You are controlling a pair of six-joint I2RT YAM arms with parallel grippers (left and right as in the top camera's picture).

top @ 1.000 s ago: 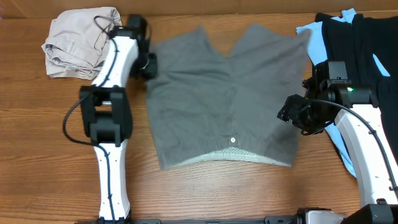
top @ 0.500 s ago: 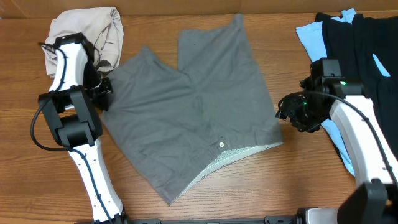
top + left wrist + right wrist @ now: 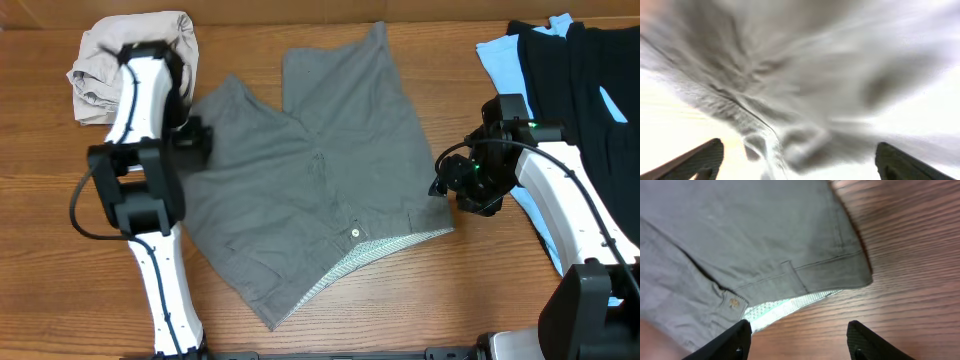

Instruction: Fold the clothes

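Observation:
The mid-grey shorts (image 3: pixel 320 170) lie spread at a slant in the middle of the table, with the button (image 3: pixel 356 232) and pale waistband lining (image 3: pixel 380 250) toward the front. My left gripper (image 3: pixel 193 140) is over the shorts' left edge. In the left wrist view the shorts (image 3: pixel 805 85) are a grey blur, and the left gripper (image 3: pixel 800 165) stands wide open with nothing clamped. My right gripper (image 3: pixel 442 187) hovers just right of the waistband corner. In the right wrist view it (image 3: pixel 797 342) is open over bare wood, beside the shorts (image 3: pixel 750 240).
A crumpled beige garment (image 3: pixel 105 60) lies at the back left, behind the left arm. A black garment (image 3: pixel 590 70) over a light-blue one (image 3: pixel 500 55) is piled at the right edge. The wooden table (image 3: pixel 400 310) shows in front of the shorts.
The shorts were dragged left and turned to a slant. The left gripper has since opened, letting go of the cloth, and shifted right. The right gripper has widened and edged left.

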